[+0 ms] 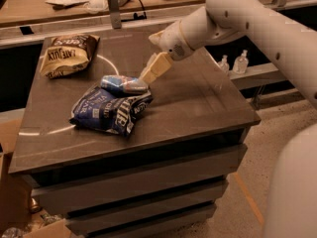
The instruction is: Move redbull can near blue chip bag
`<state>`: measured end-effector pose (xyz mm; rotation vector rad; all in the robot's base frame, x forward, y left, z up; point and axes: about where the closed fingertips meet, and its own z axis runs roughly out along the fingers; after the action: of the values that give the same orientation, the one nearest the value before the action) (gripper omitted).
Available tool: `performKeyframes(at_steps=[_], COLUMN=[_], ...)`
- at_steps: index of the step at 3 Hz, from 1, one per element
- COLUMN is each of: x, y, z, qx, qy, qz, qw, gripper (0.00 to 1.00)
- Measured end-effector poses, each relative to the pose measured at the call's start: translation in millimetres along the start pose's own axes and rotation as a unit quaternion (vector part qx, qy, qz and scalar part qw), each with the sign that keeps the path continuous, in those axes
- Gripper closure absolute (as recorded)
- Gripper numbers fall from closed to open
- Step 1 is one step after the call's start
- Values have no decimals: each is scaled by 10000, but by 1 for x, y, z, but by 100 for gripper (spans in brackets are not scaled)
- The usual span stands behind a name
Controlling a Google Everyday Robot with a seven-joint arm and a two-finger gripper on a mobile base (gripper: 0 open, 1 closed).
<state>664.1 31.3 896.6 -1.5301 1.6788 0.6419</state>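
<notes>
The redbull can (123, 85) lies on its side on the dark table (198, 103), its silver top pointing right. It rests against the upper edge of the crumpled blue chip bag (110, 110), which lies just in front of it. My gripper (147, 77) reaches down from the upper right on the white arm (218, 19), and its tan tip is at the can's right end. Whether it touches the can I cannot tell.
A brown-and-tan chip bag (67, 55) lies at the table's back left corner. Behind the table runs a wooden counter (64, 6) with papers and cables. Small bottles (233, 63) stand on a shelf to the right. Drawers sit below the tabletop.
</notes>
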Motion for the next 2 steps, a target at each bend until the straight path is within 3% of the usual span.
performKeyframes(at_steps=[1,2], x=[19,23], y=[-30,-33], z=[-55,-66], qx=[879,1005], qy=[-742,-786], qz=[428,502], qw=[9924,9906], gripper=[0,0])
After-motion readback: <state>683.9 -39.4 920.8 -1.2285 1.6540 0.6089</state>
